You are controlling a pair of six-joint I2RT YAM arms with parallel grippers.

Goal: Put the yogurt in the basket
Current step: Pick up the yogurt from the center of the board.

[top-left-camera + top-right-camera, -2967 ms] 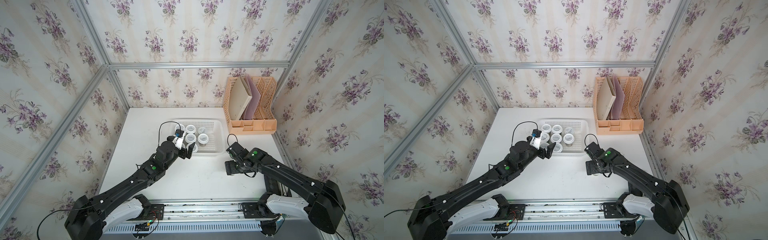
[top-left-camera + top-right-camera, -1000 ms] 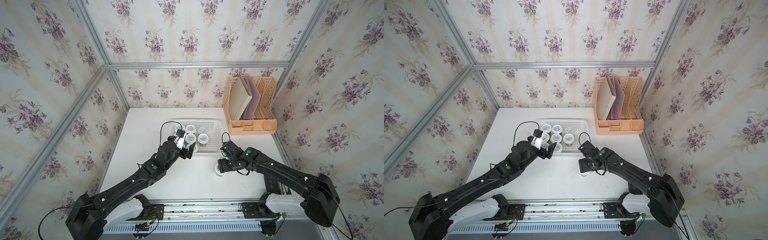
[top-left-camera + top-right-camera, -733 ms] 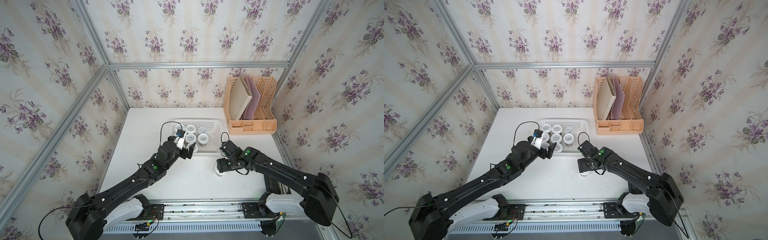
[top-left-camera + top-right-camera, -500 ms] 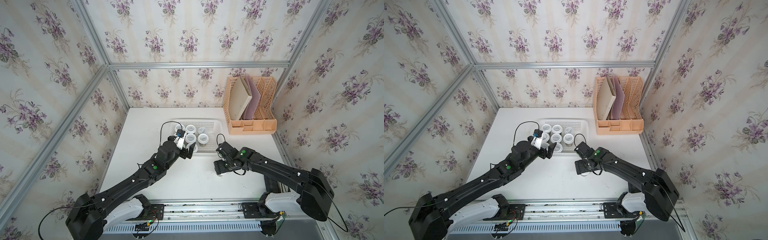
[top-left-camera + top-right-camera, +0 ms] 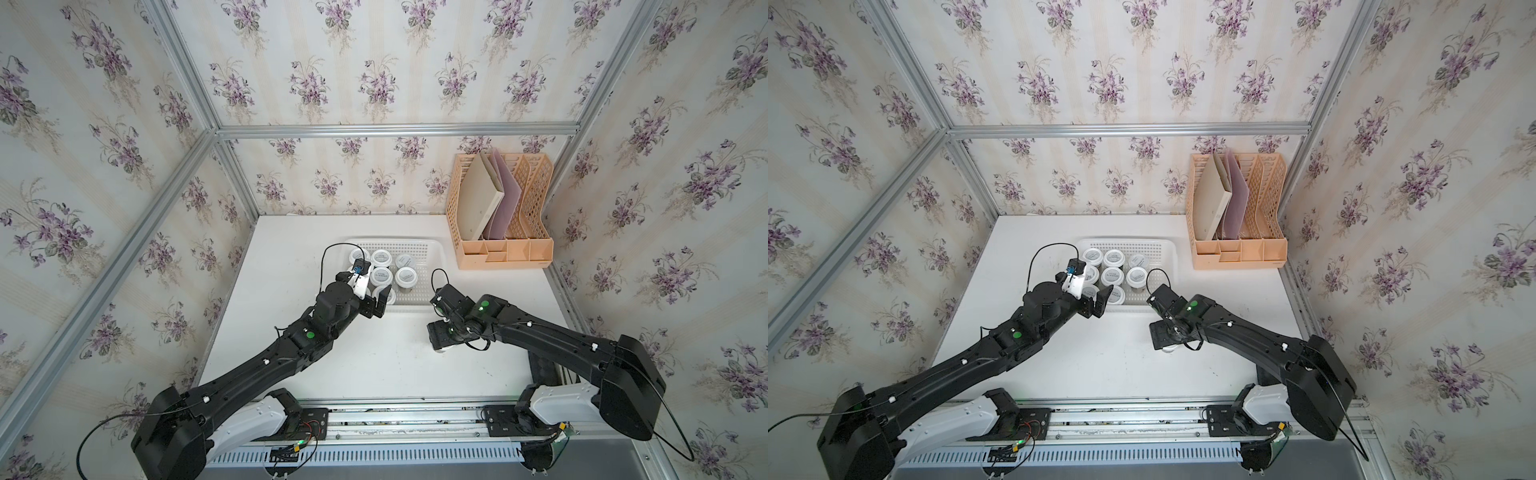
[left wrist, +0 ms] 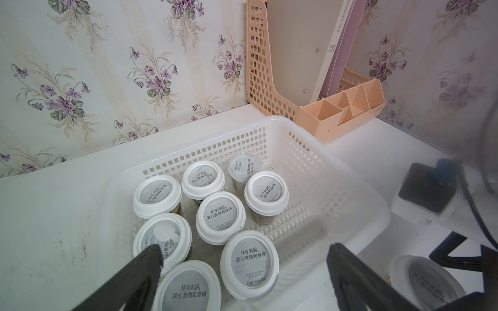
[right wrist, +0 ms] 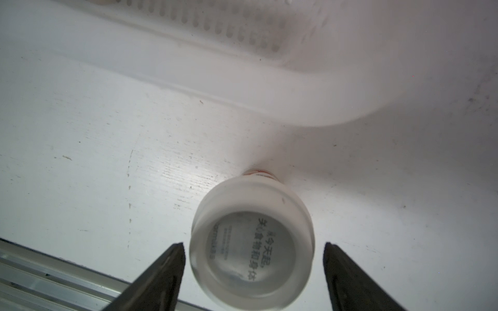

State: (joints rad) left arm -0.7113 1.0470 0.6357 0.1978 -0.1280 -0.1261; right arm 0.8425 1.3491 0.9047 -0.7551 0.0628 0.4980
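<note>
White counter [image 5: 374,374], scuffed. Peach file rack [image 5: 498,249] at far right corner; grey folder [image 6: 296,48] spine lettered "RESSURE FILE". White grid basket [image 6: 336,172] mid-counter, holding eight yogurt cups [image 6: 220,215], tops up, lids printed "从今天起,关心食物和身体" and "Oarmilk". Ninth cup [image 7: 252,242] upright on counter near basket's front rim, not touching, same print. Right fingers [image 7: 161,272] apart, flanking its lid, slim gaps both sides. Left fingers [image 6: 140,269] wide apart, empty, above basket's near edge.

Yogurt cups [image 6: 220,216]: nine (one outside); basket [image 6: 336,188]: one; rack [image 6: 269,80]: one.
</note>
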